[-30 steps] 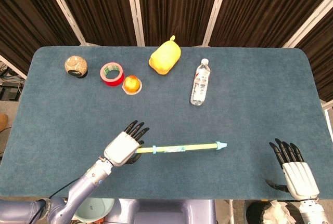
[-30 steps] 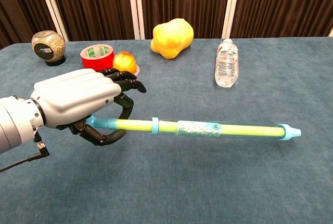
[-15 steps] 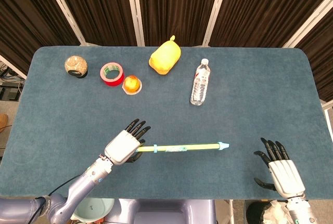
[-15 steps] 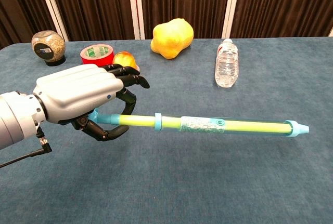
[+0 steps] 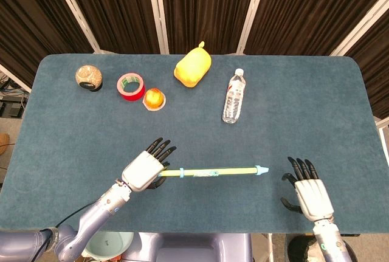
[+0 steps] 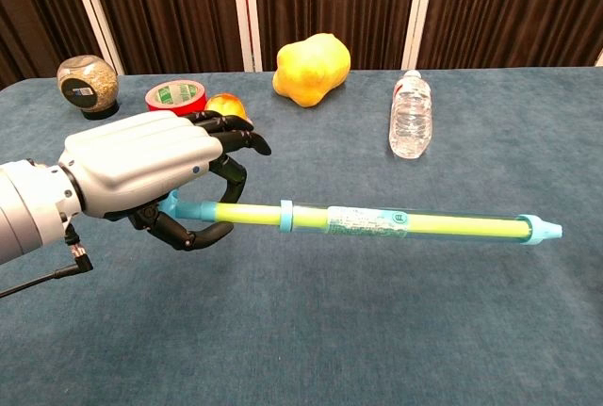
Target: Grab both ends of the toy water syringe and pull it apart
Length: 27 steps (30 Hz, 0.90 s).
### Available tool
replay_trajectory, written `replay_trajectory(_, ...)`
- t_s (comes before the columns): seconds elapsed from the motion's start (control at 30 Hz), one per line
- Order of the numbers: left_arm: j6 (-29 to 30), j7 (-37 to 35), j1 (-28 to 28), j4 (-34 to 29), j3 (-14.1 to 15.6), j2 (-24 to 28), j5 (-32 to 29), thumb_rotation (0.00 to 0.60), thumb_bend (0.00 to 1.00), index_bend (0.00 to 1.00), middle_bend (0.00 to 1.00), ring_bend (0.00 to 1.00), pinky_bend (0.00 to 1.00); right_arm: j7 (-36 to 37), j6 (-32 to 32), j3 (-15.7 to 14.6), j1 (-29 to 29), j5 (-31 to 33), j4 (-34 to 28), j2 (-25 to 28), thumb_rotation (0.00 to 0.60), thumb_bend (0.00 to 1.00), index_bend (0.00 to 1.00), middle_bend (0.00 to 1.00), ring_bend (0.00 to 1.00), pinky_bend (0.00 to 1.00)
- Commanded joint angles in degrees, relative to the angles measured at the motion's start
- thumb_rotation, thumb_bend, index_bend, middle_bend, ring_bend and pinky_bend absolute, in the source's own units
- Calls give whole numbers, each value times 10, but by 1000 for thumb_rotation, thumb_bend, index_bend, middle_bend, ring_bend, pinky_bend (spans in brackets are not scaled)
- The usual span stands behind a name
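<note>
The toy water syringe is a long clear tube with a yellow-green rod, a blue ring and a blue nozzle pointing right. It lies level, near the table's front. My left hand grips its blue handle end, fingers curled around it. In the chest view the tube hangs just above the cloth. My right hand shows only in the head view. It is open with fingers spread, a little right of and nearer the front edge than the nozzle tip, not touching it.
Along the back stand a round jar, a red tape roll, an orange fruit cup, a yellow soft toy and a lying water bottle. The blue-clothed table ends just behind both hands.
My right hand has moved left and forward, closer to the nozzle tip. My left hand has raised the syringe slightly and shifted it a little right.
</note>
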Motion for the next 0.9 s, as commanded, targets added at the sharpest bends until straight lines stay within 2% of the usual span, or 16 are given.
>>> replay_trajectory(0.03,-1,-1,0,1,0,0,2,600,446,570,99,0,74,-36,-13,16,13,26,-7,-27,600,275,358,76,38,0)
replay_trajectory(0.3,-5,-5,-2,5,-3,0,6,600,446,570,98,0,74,-119,-25,47,41,83,-13,-89,600,275,333,71,36,0)
replay_trajectory(0.67,-7,-14,-3,7,-4,-1,17,600,446,570,99,0,74,-158,-22,53,57,118,-6,-132,600,295,340,71,37,0)
replay_trajectory(0.9,-5,-25,-4,12,-7,0,27,600,446,570,98,0,74,-164,-17,49,64,123,-3,-149,600,343,403,74,40,0)
